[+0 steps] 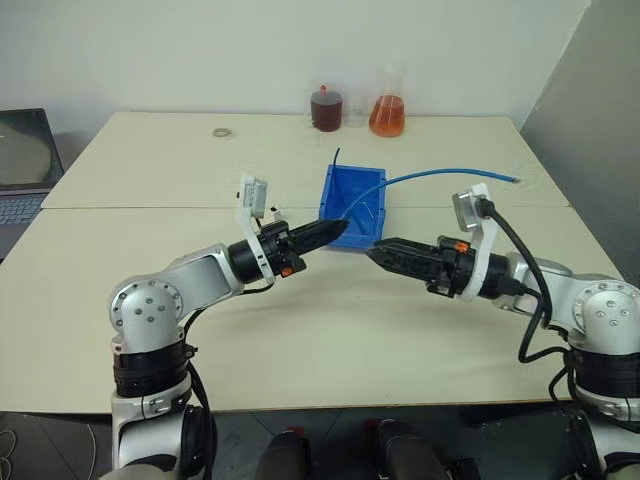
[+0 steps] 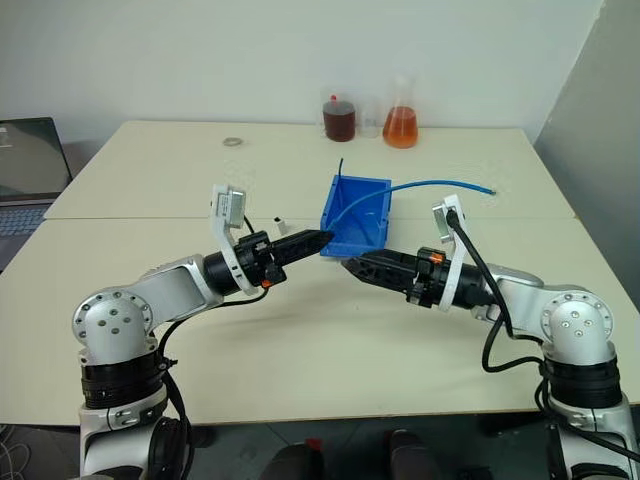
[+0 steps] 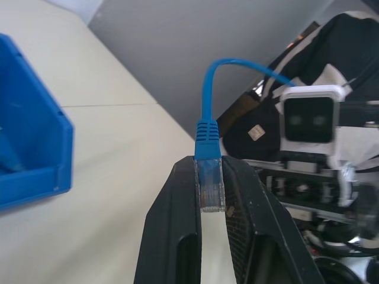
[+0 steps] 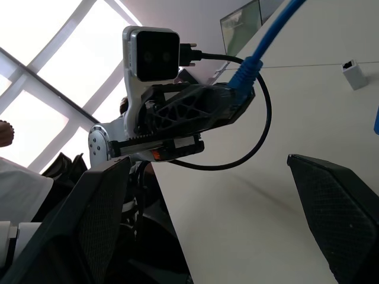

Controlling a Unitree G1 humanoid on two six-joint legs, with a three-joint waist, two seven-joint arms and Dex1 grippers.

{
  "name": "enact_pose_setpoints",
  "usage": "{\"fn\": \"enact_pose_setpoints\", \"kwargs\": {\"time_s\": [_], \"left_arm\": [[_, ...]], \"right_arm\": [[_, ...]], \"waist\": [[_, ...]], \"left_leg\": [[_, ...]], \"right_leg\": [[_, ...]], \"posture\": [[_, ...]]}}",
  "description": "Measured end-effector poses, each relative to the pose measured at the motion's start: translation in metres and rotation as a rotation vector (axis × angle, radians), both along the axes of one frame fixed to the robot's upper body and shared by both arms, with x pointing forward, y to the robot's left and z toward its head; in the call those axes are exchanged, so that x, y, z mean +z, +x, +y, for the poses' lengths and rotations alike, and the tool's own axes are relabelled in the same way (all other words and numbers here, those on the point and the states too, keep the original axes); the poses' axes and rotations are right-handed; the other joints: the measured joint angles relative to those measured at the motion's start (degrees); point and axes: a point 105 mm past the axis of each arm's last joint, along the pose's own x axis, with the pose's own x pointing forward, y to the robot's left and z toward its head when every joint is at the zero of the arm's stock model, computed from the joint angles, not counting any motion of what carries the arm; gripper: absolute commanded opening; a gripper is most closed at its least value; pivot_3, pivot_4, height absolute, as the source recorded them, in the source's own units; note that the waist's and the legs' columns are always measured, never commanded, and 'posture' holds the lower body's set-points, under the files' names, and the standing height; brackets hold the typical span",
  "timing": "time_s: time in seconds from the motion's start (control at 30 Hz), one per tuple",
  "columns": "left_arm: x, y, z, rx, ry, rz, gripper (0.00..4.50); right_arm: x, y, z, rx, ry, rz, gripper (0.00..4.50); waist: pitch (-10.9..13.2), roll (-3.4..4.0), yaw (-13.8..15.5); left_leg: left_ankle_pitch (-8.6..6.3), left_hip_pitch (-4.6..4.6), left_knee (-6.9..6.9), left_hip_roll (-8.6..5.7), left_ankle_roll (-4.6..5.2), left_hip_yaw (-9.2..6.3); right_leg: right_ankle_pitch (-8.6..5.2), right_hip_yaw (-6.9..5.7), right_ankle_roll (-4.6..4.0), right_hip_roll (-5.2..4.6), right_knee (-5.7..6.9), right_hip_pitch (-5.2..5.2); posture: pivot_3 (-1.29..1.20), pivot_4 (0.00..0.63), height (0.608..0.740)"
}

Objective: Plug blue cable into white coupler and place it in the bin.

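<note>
My left gripper [image 1: 338,229] is shut on the clear plug of the blue cable [image 3: 210,183], raised above the table just in front of the bin [image 1: 352,210]. From the plug the blue cable [image 1: 450,170] arcs over the bin toward the table's right side. My right gripper [image 4: 219,219] is open and empty. It faces the left gripper tip to tip [image 1: 375,252], a short gap apart. The white coupler [image 4: 354,74] lies on the table beyond the left gripper. The bright-blue bin stands open-topped at mid-table.
At the table's back edge stand a flask of orange liquid [image 1: 387,115], a bottle of dark red liquid [image 1: 326,110] and a clear glass between them. A flat ring [image 1: 221,132] lies at the back left. An open laptop [image 1: 25,160] sits off to the left.
</note>
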Motion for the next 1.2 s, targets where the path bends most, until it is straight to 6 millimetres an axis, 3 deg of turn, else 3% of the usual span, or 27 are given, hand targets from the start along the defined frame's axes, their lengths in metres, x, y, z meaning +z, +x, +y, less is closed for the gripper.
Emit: {"fn": "enact_pose_setpoints", "kwargs": {"time_s": [0.3,0.77,0.8,1.2], "left_arm": [[0.007,-0.023,-0.004,-0.143,-0.004,0.004,0.26],[0.005,-0.025,-0.009,-0.170,0.011,0.013,0.26],[0.006,-0.025,-0.009,-0.169,0.009,0.009,0.26],[0.002,-0.025,-0.011,-0.171,0.021,0.014,0.26]], "right_arm": [[0.017,0.005,0.005,0.059,0.042,-0.030,4.50],[0.018,-0.001,0.012,0.153,0.057,0.007,4.50],[0.018,-0.001,0.013,0.160,0.055,0.004,4.12],[0.019,0.002,0.014,0.176,0.051,0.000,1.37]], "waist": [[0.0,0.01,0.0],[0.0,0.01,0.0],[0.0,0.01,0.0],[0.0,0.01,0.0]], "left_leg": [[0.00,0.01,-0.01,-0.02,0.00,-0.01],[0.00,0.00,-0.02,-0.02,0.00,0.00],[0.00,0.00,-0.02,-0.02,0.00,-0.01],[0.00,-0.01,-0.03,-0.02,0.00,-0.01]], "right_leg": [[0.02,-0.01,-0.04,0.01,0.00,0.00],[0.02,-0.01,-0.05,0.01,-0.02,-0.01],[0.02,-0.01,-0.05,0.01,-0.02,-0.01],[0.01,-0.02,-0.04,0.01,-0.04,-0.01]], "posture": [[0.00,0.150,0.740],[0.00,0.150,0.740],[0.00,0.150,0.740],[0.00,0.150,0.740]]}}
